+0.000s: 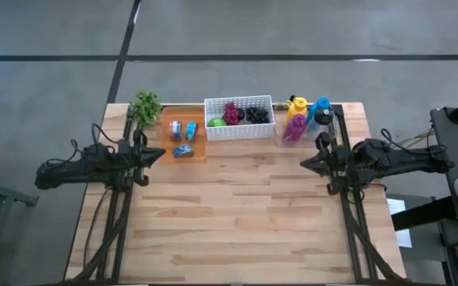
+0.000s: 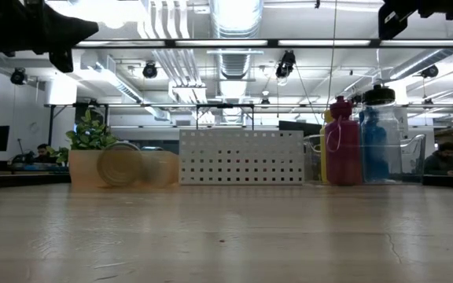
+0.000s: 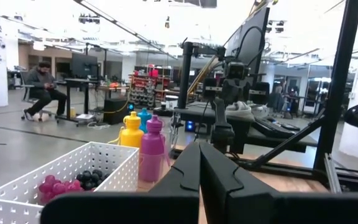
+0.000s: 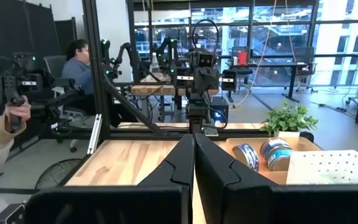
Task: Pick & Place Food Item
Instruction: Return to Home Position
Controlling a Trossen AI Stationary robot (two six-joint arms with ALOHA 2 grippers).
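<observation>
1. The table [image 1: 237, 226] is bare across its middle and near half — open passage from side to side.
2. The far edge is crowded — plant [image 1: 145, 106], orange tray [image 1: 168, 143], white bin [image 1: 238, 133] and bottles [image 1: 296, 127] stand nearly shoulder to shoulder.

My gripper [image 4: 193, 140], two dark fingers pressed together, points across a wooden table [image 4: 129, 163]. Ahead sit a white perforated bin [image 4: 335, 167], an orange tray [image 4: 235, 145] holding three tins [image 4: 272, 154], and a potted plant [image 4: 289, 118]. The other arm [image 4: 201, 70] faces me. Beyond the table, a person's hand [image 4: 14, 115] grips a black handle.
</observation>
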